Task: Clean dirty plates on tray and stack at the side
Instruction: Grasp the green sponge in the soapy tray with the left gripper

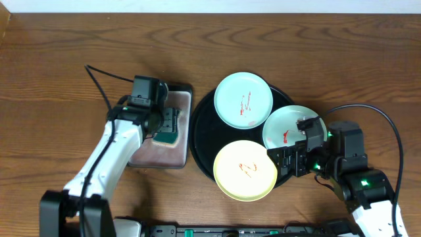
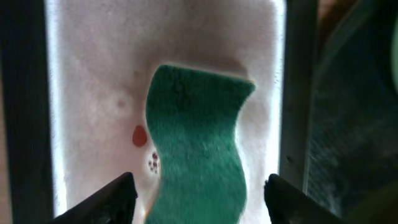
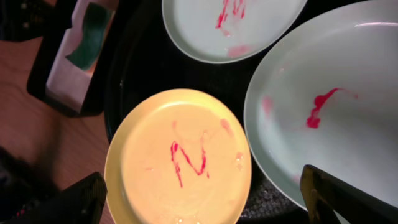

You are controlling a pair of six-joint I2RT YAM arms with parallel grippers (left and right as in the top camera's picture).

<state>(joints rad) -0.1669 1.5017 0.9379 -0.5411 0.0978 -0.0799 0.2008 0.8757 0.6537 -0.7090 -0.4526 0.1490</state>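
Note:
Three smeared plates lie on the round black tray (image 1: 200, 125): a mint-green plate (image 1: 243, 100) at the back, a second mint-green plate (image 1: 283, 128) at the right, and a pale yellow plate (image 1: 245, 170) at the front. All three carry red sauce marks. They also show in the right wrist view: the yellow plate (image 3: 180, 158), the right mint plate (image 3: 329, 118), the back mint plate (image 3: 230, 25). My right gripper (image 3: 202, 205) is open above the tray's right side, over the yellow and right mint plates. My left gripper (image 2: 199, 199) is open, straddling the green sponge (image 2: 199, 143).
The green sponge (image 1: 168, 128) lies in the small rectangular dark-rimmed pinkish tray (image 1: 168, 155) left of the black tray. That small tray's floor (image 2: 99, 74) has a red sauce drop. Bare wooden table (image 1: 59, 85) surrounds both trays. Cables trail from each arm.

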